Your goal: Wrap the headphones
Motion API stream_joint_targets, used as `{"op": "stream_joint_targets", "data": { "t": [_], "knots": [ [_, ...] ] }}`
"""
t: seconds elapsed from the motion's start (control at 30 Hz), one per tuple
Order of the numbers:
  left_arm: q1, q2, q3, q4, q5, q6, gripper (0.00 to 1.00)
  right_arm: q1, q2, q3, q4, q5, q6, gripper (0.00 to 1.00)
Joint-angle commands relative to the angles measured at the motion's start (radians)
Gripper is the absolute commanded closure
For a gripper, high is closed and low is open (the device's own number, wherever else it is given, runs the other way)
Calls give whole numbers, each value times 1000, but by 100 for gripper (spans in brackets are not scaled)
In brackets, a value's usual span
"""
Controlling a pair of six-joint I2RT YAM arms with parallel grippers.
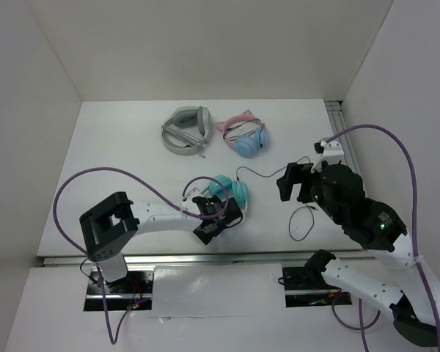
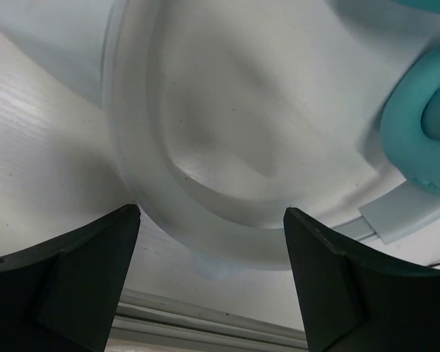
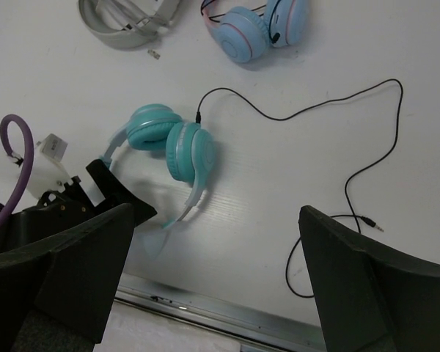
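While both of my grippers are standing wide apart with nothing in them, the headphones [image 1: 229, 192] are lying near the middle of the table [image 1: 117, 147], their teal ear cups [image 3: 169, 143] folded together. My left gripper [image 1: 220, 217] is sitting at the cups' 7 o'clock. Its fingers [image 2: 73, 279] are spreading either side of the curve of the pale headband [image 2: 205, 147], and I cannot tell whether they are touching it. The thin black cable [image 3: 315, 110] is running from the cups toward 3 o'clock, then looping back to a plug [image 3: 376, 227] lying loose on the table. My right gripper [image 1: 293, 183] is hovering over that cable at the headphones' 3 o'clock. Grey headphones [image 1: 185, 128] and pink-banded headphones [image 1: 246, 137] are resting toward 12 o'clock, well apart from them.
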State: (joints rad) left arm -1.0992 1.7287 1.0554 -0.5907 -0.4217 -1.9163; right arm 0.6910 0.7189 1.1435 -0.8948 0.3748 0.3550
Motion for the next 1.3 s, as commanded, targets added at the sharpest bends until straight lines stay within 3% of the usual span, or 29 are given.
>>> {"op": "stream_joint_targets", "data": {
  "t": [0.0, 0.3, 0.37, 0.43, 0.63, 0.67, 0.77, 0.8, 0.9, 1.03, 1.13, 1.2, 1.27],
  "knots": [
    [-10, 92, -57, -38, 38, -194, 7, 4, -9, -5, 69, -34, -25, 0],
    [-19, 31, -78, -198, -35, -302, 23, 4, -18, -24, 97, -76, -25, 0],
    [-19, 55, -31, -244, -35, -317, 23, 4, -18, -34, 108, -86, -25, 0],
    [-19, 80, -2, -302, -35, -329, 29, 4, -18, -34, 108, -97, -25, 0],
    [-19, 98, -23, -293, -17, -355, 33, 4, -29, -25, 108, -117, -25, 0],
    [-19, 112, -23, -282, -8, -355, 43, 4, -41, -25, 117, -117, -25, 0],
    [-10, 146, -5, -282, 18, -334, 58, 4, -50, -25, 117, -126, -25, 0],
    [-10, 146, -5, -282, 18, -334, 79, 4, -50, -25, 117, -126, -25, 0],
    [-10, 155, -14, -282, 41, -334, 100, 4, -50, -25, 106, -126, -25, 0],
    [-10, 56, -51, -288, -3, -293, 100, 4, -70, -25, 106, -148, -25, 0],
    [-40, -111, -61, -460, -138, -326, 100, 4, -116, -65, 158, -229, -16, 0],
    [-63, -205, -46, -669, -256, -374, 100, 4, -178, -102, 265, -348, -16, 0],
    [-64, -351, -19, -777, -339, -331, 100, 4, -225, -178, 350, -413, -16, 0]
  ]
}}
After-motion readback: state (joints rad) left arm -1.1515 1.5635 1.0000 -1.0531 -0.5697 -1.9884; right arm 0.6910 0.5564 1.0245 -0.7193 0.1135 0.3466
